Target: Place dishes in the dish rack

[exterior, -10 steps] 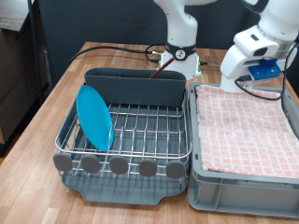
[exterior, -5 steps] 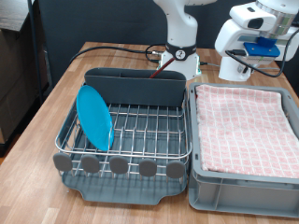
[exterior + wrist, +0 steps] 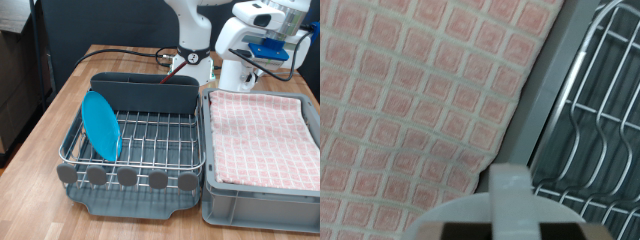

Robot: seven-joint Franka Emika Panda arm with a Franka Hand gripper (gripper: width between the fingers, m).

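Note:
The dish rack (image 3: 135,150) is a dark-grey tray with a silver wire grid and a tall grey cutlery compartment (image 3: 145,93). The bright-blue plate (image 3: 101,125) stands on edge in the rack's left side in the exterior view. My gripper (image 3: 238,58) hangs high above the far edge of the grey crate, near the rack's far right corner. It looks shut on the small white mug (image 3: 234,76). In the wrist view the mug's white rim and handle (image 3: 510,200) show close up, above the pink cloth and the rack's wires (image 3: 605,110). The wooden spoon's handle sticks out of the cutlery compartment.
A grey crate (image 3: 262,205) lined with a pink checkered cloth (image 3: 262,135) stands to the right of the rack in the exterior view. The robot base (image 3: 192,60) and a black cable (image 3: 120,52) lie behind the rack. All rest on a wooden table (image 3: 50,130).
My gripper has risen and moved toward the exterior view's left, from above the crate's far end to near the rack's far corner. The plate and the rack have not moved.

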